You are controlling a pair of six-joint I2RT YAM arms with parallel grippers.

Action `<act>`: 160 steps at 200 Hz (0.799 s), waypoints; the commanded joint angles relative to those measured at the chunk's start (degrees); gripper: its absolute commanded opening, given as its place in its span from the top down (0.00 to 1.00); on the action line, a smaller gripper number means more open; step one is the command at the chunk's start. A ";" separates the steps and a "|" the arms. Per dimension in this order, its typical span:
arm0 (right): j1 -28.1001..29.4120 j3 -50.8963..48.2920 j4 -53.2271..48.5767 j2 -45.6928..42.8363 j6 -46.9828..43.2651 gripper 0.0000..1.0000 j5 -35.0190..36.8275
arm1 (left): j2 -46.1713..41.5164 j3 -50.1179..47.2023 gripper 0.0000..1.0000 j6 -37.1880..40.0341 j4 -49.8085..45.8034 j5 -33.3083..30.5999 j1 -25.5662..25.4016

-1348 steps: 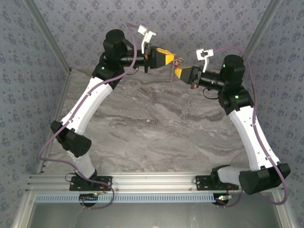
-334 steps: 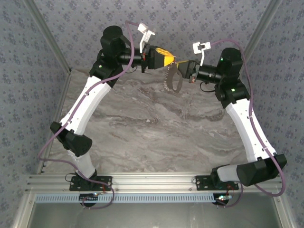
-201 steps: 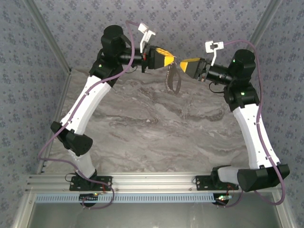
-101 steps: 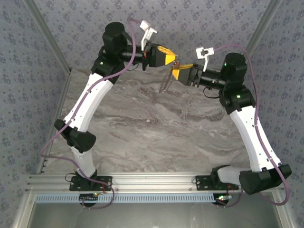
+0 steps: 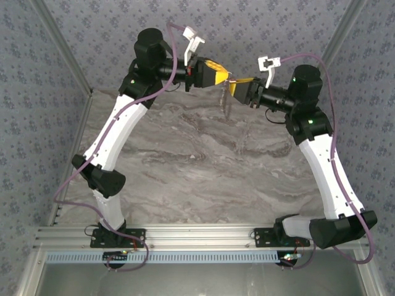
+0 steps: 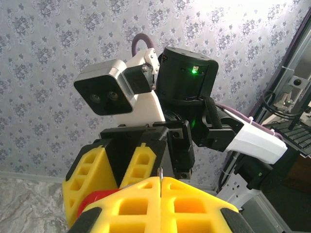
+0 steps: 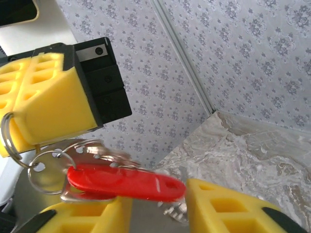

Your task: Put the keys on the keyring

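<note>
Both arms meet high over the far edge of the desk (image 5: pixel 203 166), at 12 o'clock in the overhead view. The left gripper (image 5: pixel 222 75) has its 2 fingers clenched on the keyring (image 5: pixel 226 102). In the left wrist view a sliver of wire stands up out of the shut seam. Overhead, the rest of the loop hangs toward 6 o'clock, clear of the marble. The right gripper (image 5: pixel 234 86) faces the left one from 3 o'clock, their tips almost touching.

In the right wrist view the keys (image 7: pixel 126 182) (1 red oblong, longer than the ring is wide) lie across the gap between the right fingers (image 7: pixel 228 211). The left gripper sits at 10 o'clock from them. I cannot tell whether those fingers are pinching the red piece or merely cradling it.

The step in hand looks like the threading itself, with the key brought up to the held ring. The next move calls for a firm hold on the red piece. Its hole then needs a small, steady feed onto the wire, with the left gripper holding the ring fixed.
</note>
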 commanded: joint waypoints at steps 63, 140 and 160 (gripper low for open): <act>-1.37 0.65 -1.06 -2.00 -0.49 1.00 -1.85 | 1.15 3.61 1.00 1.33 -0.34 1.08 -0.19; -2.38 0.57 -0.94 -2.88 -0.14 0.96 -2.54 | 1.01 4.04 1.00 2.02 -1.73 1.14 -0.12; -2.40 0.22 -0.78 -3.12 -0.05 0.68 -2.29 | 1.18 4.74 1.00 2.12 -2.26 1.37 -0.10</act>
